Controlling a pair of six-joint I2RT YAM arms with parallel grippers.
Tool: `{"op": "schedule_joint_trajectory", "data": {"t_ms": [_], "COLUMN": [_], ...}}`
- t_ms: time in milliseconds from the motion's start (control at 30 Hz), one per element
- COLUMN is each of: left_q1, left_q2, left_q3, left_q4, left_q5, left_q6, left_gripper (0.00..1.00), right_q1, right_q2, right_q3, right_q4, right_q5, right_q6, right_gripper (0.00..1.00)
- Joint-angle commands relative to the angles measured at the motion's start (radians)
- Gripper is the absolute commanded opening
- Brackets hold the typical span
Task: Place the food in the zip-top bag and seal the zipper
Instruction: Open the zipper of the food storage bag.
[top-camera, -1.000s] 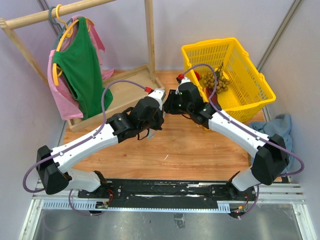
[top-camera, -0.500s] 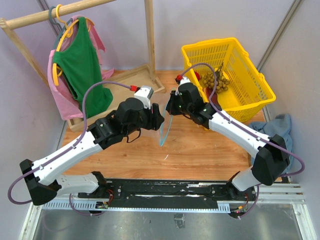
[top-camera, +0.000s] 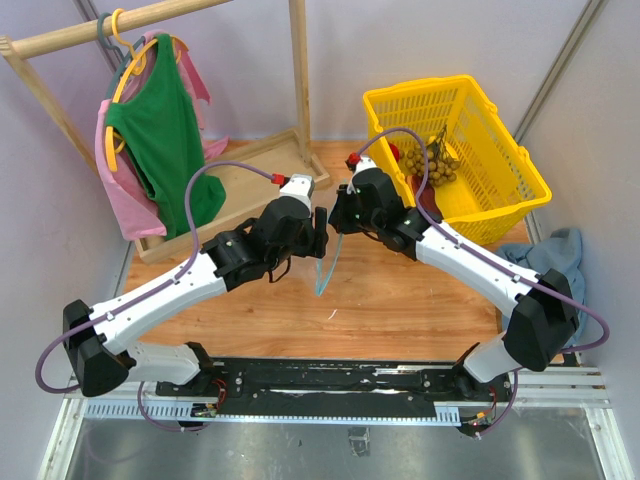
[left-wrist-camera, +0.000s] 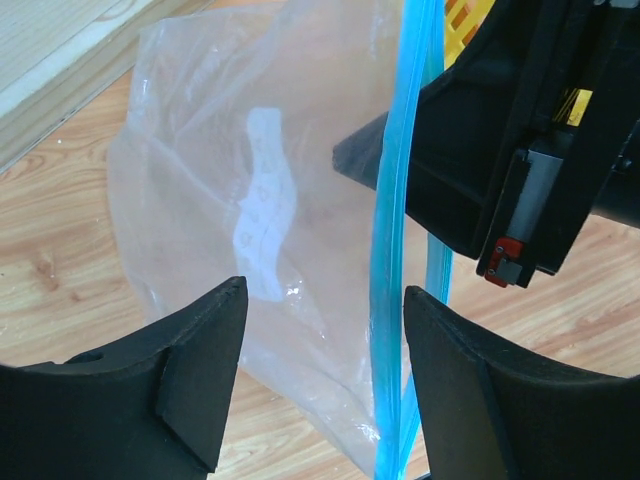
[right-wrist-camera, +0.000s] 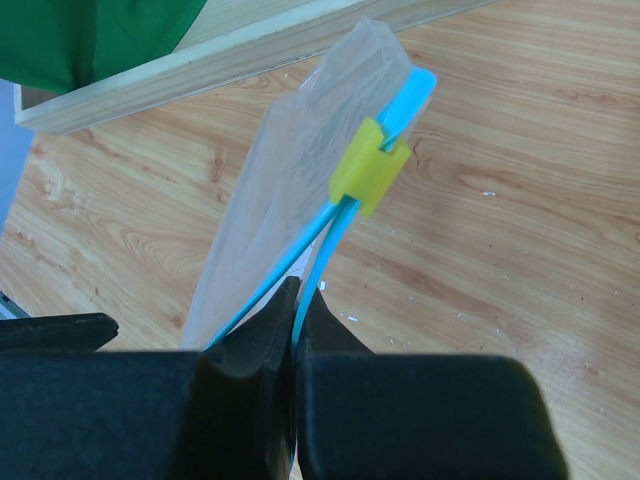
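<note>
My left arm stretches inward, its left gripper (top-camera: 318, 236) spread wide and empty, facing the clear crinkly plastic zip-top bag (top-camera: 326, 264). My right gripper (top-camera: 336, 222) is clamped on the bag's blue-teal zipper strip (right-wrist-camera: 402, 108), dangling it over the wooden table (top-camera: 400, 300). The left arm has edged nearer than half a second ago.

Closed in by pale lilac walls (top-camera: 420, 40) under soft, even light. Laid with a wood-grain tabletop (top-camera: 400, 300), edged at the near side by a black-and-silver rail (top-camera: 330, 400). Fitted at the back left with a wooden clothes rack (top-camera: 299, 70) carrying a green top (top-camera: 160, 140) over a pink garment (top-camera: 115, 195), and at the right with a yellow basket (top-camera: 520, 150) and a crumpled blue cloth (top-camera: 560, 250).
</note>
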Motion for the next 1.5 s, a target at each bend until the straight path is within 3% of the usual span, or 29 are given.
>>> {"op": "schedule_joint_trajectory", "data": {"t_ms": [0,333,533,667,800,967,1133,1333,1467], "left_q1": [-0.007,-0.006,-0.005,0.006,0.016,0.063,0.110,0.160,0.170], "left_q2": [0.012,0.065,0.075,0.047,-0.002,-0.062,-0.078,-0.096,-0.063], "left_q3": [-0.001,-0.014,0.011,0.013,0.013,0.018,0.016,-0.011,-0.019], "left_q4": [0.038,0.050,-0.007,-0.051,-0.116,-0.172,-0.194,-0.142,-0.091], "left_q5": [-0.013,-0.068,-0.185,-0.234,-0.283,-0.302,-0.235,-0.081,-0.025], "left_q6": [-0.012,-0.005,0.025,0.035,0.020,0.017,0.034,0.062,0.009], "left_gripper": [0.68,0.66,0.40,0.14,0.01,0.00,0.00,0.00,0.00], "right_q1": [0.020,0.031,0.031,0.032,0.031,0.031,0.031,0.031,0.030], "right_q2": [-0.023,-0.009,0.006,0.019,0.041,0.085,0.136,0.220,0.246], "right_q3": [0.030,0.038,0.046,0.058,0.061,0.105,0.125,0.190,0.200], "right_q4": [-0.007,-0.020,-0.033,-0.050,-0.059,-0.085,-0.093,-0.112,-0.097], "right_q5": [0.018,0.004,-0.004,-0.008,-0.001,-0.017,-0.018,-0.051,-0.079], "right_q6": [-0.008,-0.006,-0.013,-0.035,-0.059,-0.098,-0.162,-0.230,-0.188], "right_gripper": [0.01,0.01,0.01,0.01,0.02,0.02,0.04,0.13,0.20]}}
